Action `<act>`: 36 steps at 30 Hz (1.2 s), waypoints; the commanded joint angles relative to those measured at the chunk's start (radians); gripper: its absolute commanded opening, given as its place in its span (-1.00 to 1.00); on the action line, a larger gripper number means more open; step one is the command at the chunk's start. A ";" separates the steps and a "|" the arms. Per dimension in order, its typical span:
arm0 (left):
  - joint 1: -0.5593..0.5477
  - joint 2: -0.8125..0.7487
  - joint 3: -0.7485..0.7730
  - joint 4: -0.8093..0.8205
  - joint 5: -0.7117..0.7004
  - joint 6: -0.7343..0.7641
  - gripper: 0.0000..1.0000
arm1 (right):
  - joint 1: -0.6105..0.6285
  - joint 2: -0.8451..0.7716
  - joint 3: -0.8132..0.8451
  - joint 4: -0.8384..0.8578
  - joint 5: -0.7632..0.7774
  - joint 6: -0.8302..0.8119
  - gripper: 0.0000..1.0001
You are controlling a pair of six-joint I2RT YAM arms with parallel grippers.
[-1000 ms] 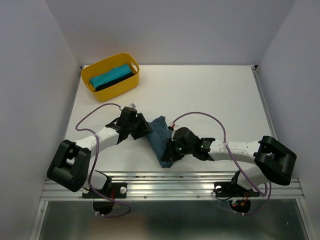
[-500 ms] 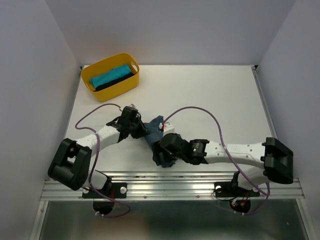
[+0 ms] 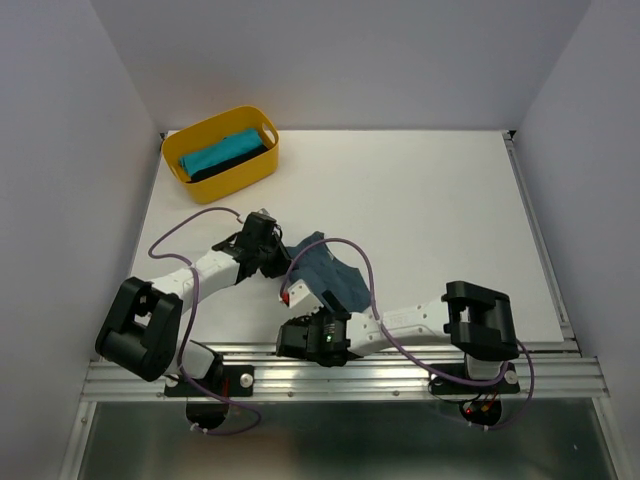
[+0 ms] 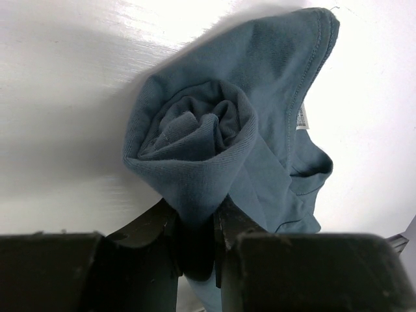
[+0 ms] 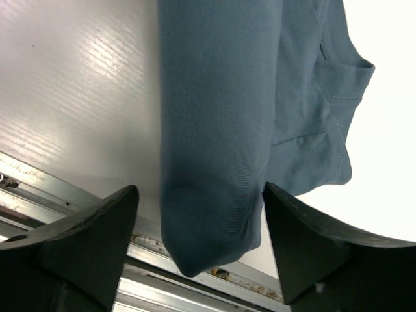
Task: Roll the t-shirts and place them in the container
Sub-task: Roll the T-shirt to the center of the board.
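Yellow basket (image 3: pixel 240 183) holds a turquoise tee (image 3: pixel 215 153) and black tee (image 3: pixel 232 164); slate-blue tee (image 3: pixel 325 272) roll points away from it, left fingers (image 4: pixel 146 227) pinching its end, right fingers (image 5: pixel 84 234) spread wide.

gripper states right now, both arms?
Left gripper: shut on the rolled end of the slate-blue t-shirt.
Right gripper: open, straddling the shirt.

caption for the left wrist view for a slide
Left claw pinching the rolled end of the slate-blue t-shirt on the white table.

The slate-blue t-shirt (image 3: pixel 325 268) lies partly rolled up, collar end loose.
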 commanded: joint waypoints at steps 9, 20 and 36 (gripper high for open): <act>-0.005 -0.017 0.048 -0.026 -0.021 0.008 -1.00 | 0.013 0.014 0.013 0.001 0.145 0.029 -0.31; -0.005 -0.044 0.080 -0.050 -0.019 0.064 0.15 | -0.098 -0.255 -0.278 0.341 -0.168 0.014 -0.99; -0.005 -0.202 0.139 -0.192 -0.108 0.119 0.53 | -0.346 -0.382 -0.455 0.593 -0.800 -0.043 -0.99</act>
